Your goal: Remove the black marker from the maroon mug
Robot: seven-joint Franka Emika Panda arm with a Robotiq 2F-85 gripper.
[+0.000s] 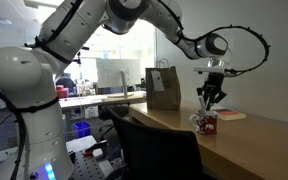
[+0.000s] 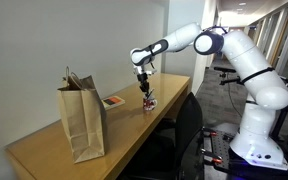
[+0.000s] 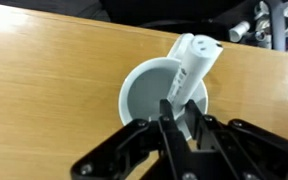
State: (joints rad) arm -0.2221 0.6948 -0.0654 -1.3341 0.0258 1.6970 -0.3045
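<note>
The Robotiq two-finger gripper [image 3: 181,115] points down at a slight tilt over the small maroon mug with whitish side patterning [image 1: 207,124], which stands upright on the light wooden table top [image 1: 259,142] in both exterior views. The black marker [image 3: 194,62] is in the mug. In the wrist view it shows as a pale-barrelled stick, and its long axis runs from lower left to upper right. Its lower end lies over the mug's white interior [image 3: 136,92]. Its upper, rounded end points up and to the right, past the rim and over the table. The black fingertips [image 3: 166,112] stand on either side of the marker's lower part with only a narrow gap between them. It cannot be told whether they are pressing on the barrel. In an exterior view the gripper [image 2: 145,93] hangs just above the mug [image 2: 150,103], and the marker can be made out there as a pale stick. An upright brown paper bag with handles [image 2: 82,125] stands well apart from the mug. A flat red-and-white book [image 2: 114,101] lies between the two. Print on the book cover [image 1: 231,115] and on the bag [image 1: 164,90] is too small to read.
</note>
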